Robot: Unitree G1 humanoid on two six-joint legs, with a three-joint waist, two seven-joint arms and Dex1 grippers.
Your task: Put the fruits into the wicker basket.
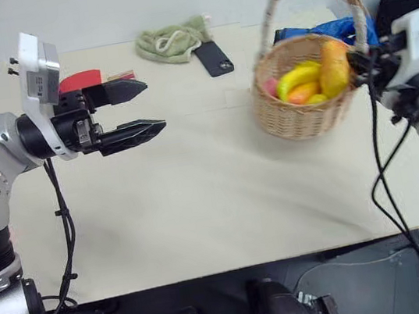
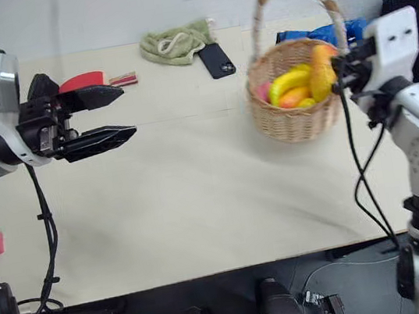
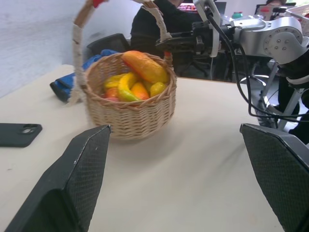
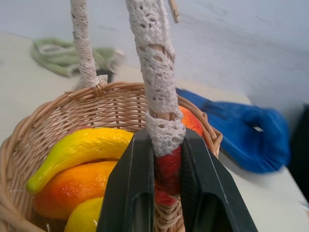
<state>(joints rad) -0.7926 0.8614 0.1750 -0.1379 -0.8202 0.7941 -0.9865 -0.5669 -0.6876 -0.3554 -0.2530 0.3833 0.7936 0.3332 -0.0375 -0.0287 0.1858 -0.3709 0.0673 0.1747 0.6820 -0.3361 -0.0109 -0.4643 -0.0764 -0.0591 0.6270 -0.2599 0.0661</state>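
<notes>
Fruits lie inside the wicker basket (image 1: 302,115): the banana (image 4: 79,147) runs crosswise, curving just ahead of the right tool (image 4: 161,186), and the mango-like fruit (image 1: 333,67) leans steeply, its long axis nearly upright against the rim beside that tool. The basket is round, light tan, its tall arched handle (image 4: 154,72) wrapped in white cord with red bands. The right tool is clenched on the handle's red-banded foot, its arm reaching in level from the basket's right side. The left tool (image 1: 135,109), fingers spread and holding nothing, points level toward the basket, well apart from it across the bench (image 1: 200,198).
</notes>
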